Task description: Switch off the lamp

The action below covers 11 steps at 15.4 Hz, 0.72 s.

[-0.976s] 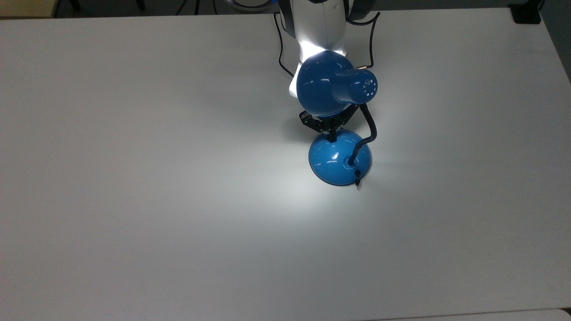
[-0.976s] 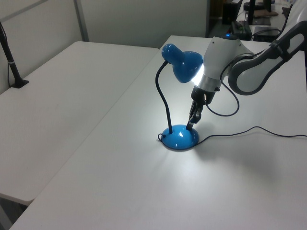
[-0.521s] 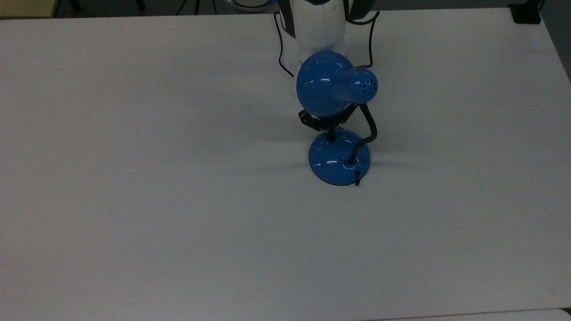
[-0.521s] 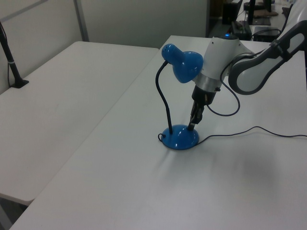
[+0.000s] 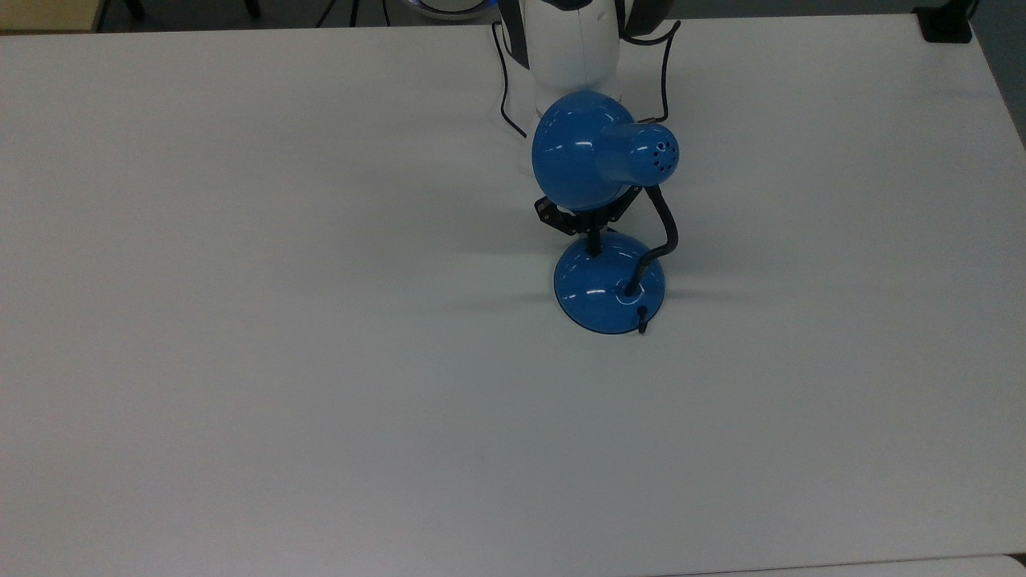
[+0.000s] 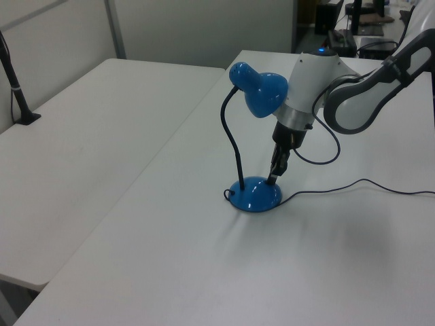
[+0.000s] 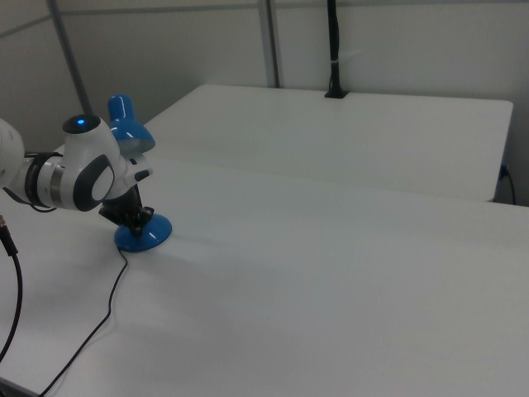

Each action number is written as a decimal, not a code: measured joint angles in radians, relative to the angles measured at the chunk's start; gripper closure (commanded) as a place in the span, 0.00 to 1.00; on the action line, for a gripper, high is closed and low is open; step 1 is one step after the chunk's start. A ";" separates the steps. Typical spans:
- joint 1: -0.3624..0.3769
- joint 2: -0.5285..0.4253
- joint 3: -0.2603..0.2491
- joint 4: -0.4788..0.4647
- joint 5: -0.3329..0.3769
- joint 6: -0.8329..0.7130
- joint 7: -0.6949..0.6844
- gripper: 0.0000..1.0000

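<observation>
Lamp (image 5: 609, 280) news from the top view: glossy blue metal desk lamp mid-table, no glow beneath its shade, so it looks switched off. Left view: gripper (image 6: 273, 178), fingers pinched narrow, tip on the base. Right view: only pulling away looks left.
</observation>
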 measured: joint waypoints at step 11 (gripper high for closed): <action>-0.043 -0.008 -0.002 -0.014 -0.003 -0.250 0.001 0.82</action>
